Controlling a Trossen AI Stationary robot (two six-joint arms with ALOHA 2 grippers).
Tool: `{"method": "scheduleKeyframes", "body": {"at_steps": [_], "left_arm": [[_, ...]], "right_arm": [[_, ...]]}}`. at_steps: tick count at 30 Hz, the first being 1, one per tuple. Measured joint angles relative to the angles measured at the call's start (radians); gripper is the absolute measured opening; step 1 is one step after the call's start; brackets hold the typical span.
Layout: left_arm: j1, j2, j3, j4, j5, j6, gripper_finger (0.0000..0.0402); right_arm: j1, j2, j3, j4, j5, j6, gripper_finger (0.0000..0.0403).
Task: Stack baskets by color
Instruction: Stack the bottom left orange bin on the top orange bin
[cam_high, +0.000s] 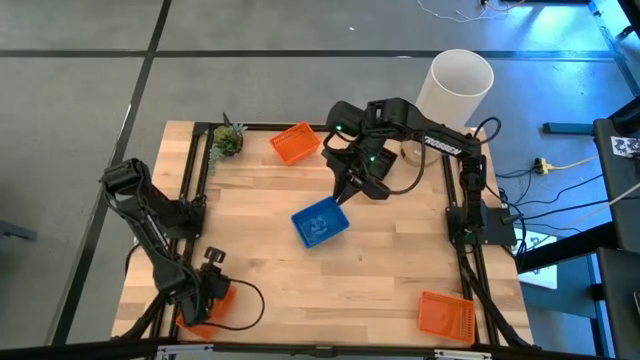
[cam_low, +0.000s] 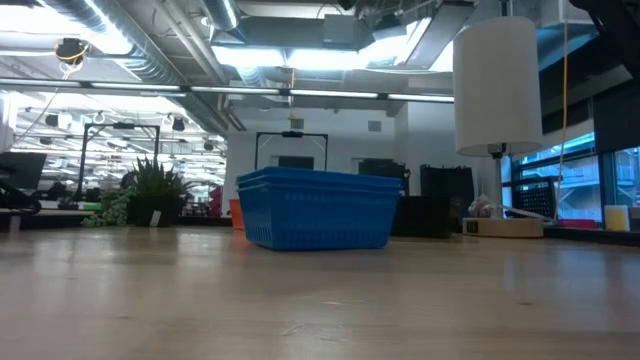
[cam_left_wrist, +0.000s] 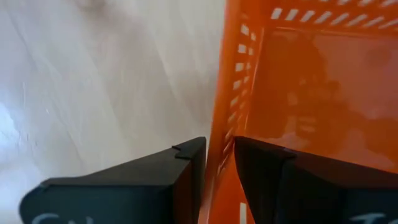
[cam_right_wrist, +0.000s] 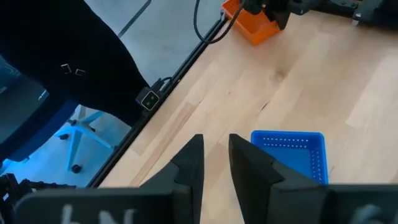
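From above, the left gripper sits at the near left corner of the wooden surface, its fingers down on an orange basket that shows only partly beneath the arm; the right gripper hangs over the middle of the surface, its fingers appearing just beside the far corner of the blue basket – whether they touch it cannot be told from here; a second orange basket lies past the right fingers toward the far edge, near a small green plant, and a third orange basket rests well apart at the near right corner; a tall white cylinder stands off the far right corner

At surface height, the blue basket stands upright on the wood and looks like two nested together, one rim above the other; the white cylinder rises to its right; neither gripper can be made out here

From the left wrist, the fingers straddle the mesh wall of the orange basket – one finger outside, one inside, not yet closed on the wall

From the right wrist, the fingers stand slightly parted with nothing between them; the blue basket lies well below the fingertips, apart from them; the orange basket by the other arm shows farther off
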Motion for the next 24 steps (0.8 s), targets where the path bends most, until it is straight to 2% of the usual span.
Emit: {"method": "scheduleKeyframes", "body": {"at_steps": [8,16,24], "left_arm": [[0.000,0.000,-0.028,0.017,-0.006,-0.109,0.0077],[0.000,0.000,-0.031,0.068,-0.023,-0.108,0.0073],[0.027,-0.003,-0.030,0.074,0.016,-0.142,0.0007]], "right_arm": [[-0.014,0.000,0.000,0.000,0.000,0.009,0.0074],[-0.020,0.000,0.000,0.007,0.000,0.044,0.0074],[-0.022,0.000,0.000,0.010,-0.006,0.042,0.0074]]}}
